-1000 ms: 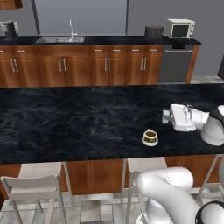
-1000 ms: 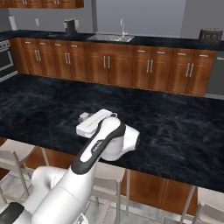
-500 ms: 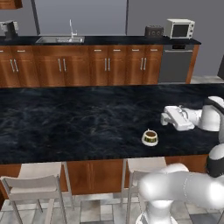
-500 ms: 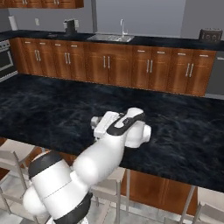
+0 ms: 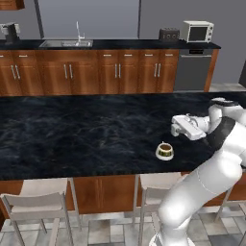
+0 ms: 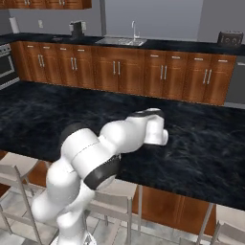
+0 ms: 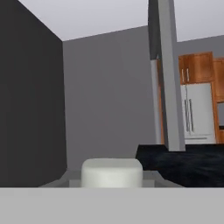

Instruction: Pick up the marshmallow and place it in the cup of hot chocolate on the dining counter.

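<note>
Hand view: a white stubby lump, the marshmallow (image 7: 112, 171), sits low centre right at the camera, where the jaws' tips would be. Reads as the jaws grasping it, though the tips themselves aren't clear to see. Beyond it are grey walls, a column, a strip of black table (image 7: 188, 164) and a fridge (image 7: 197, 113) at the far right. So the hand points roughly level across the room, not down.

Left base view: the gripper (image 5: 176, 128) hangs above the table at the right, arm folded in from the near right edge. The cup (image 5: 164, 151) stands on the table near the front edge, just left of and nearer than the gripper, apart from it, dark brown inside showing. Far side has wall cabinets, a sink (image 5: 65, 43), a toaster (image 5: 168, 34) and a microwave (image 5: 197, 30).

Right base view: the arm's white bulk hides the cup and hand.

Judgement: carry phase, w/ the marshmallow held up off the table to clear the cup rim. Next the hand needs to tip down and line up over the cup's mouth before letting go. Small cup, so a sideways release could miss or bounce off the rim.
</note>
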You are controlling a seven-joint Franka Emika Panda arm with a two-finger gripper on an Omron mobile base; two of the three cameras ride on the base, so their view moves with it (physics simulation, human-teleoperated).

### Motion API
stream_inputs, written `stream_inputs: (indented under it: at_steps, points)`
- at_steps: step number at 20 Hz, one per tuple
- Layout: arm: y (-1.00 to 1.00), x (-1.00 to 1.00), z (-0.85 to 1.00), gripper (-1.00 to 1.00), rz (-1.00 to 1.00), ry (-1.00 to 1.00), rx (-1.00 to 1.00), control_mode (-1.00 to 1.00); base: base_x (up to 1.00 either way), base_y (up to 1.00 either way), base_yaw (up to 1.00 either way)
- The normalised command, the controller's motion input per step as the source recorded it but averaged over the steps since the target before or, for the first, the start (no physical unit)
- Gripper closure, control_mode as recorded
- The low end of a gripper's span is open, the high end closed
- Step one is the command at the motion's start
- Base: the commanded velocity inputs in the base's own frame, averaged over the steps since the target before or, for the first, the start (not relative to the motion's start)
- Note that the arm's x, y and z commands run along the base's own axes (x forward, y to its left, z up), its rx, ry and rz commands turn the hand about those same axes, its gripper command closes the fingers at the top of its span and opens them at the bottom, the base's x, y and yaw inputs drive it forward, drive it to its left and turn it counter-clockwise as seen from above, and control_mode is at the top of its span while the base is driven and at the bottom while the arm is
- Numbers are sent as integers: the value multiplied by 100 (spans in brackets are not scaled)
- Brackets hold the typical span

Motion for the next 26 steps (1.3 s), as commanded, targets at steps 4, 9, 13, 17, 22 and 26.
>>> stream_inputs:
  at_steps: [4, 9, 13, 17, 22, 26]
  points:
    - [0, 25, -36, 100, 0, 0, -1, -100, 0, 0, 0]
    - [0, 2, -31, 100, 0, -5, 0, -100, 0, 0, 0]
    - [0, 0, -19, 100, 0, -13, -2, -100, 0, 0, 0]
    - [0, 7, -16, 100, 0, -8, -1, -100, 0, 0, 0]
    - [0, 10, -5, 100, 0, -1, 0, -100, 0, 0, 0]
    - [1, 0, 0, 100, 0, 0, 0, -100, 0, 0, 0]
